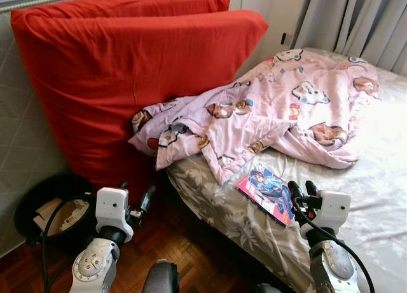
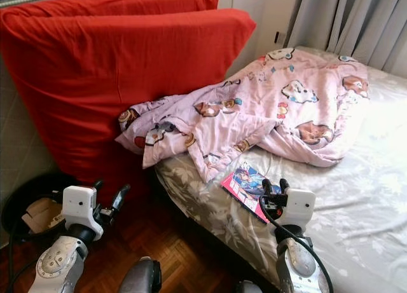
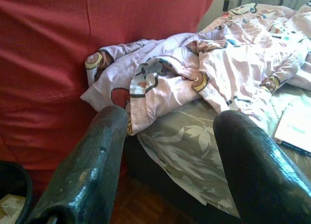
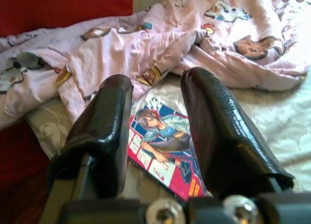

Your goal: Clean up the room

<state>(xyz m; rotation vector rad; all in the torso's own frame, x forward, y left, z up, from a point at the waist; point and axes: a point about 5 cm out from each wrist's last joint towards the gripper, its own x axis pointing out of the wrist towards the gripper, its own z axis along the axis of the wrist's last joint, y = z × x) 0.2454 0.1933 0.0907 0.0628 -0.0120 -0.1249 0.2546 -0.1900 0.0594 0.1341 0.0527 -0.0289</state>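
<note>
Right wrist view, right gripper (image 4: 155,93) open above comic book (image 4: 163,146) on bed (image 1: 381,197), left gripper (image 3: 170,136) open, empty.

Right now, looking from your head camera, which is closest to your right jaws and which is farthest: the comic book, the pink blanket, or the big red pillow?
From the right gripper:
1. Comic book, on the bed's edge right beside the jaws.
2. Pink blanket, crumpled on the bed just beyond the book.
3. Big red pillow, propped upright far over on my left.
</note>
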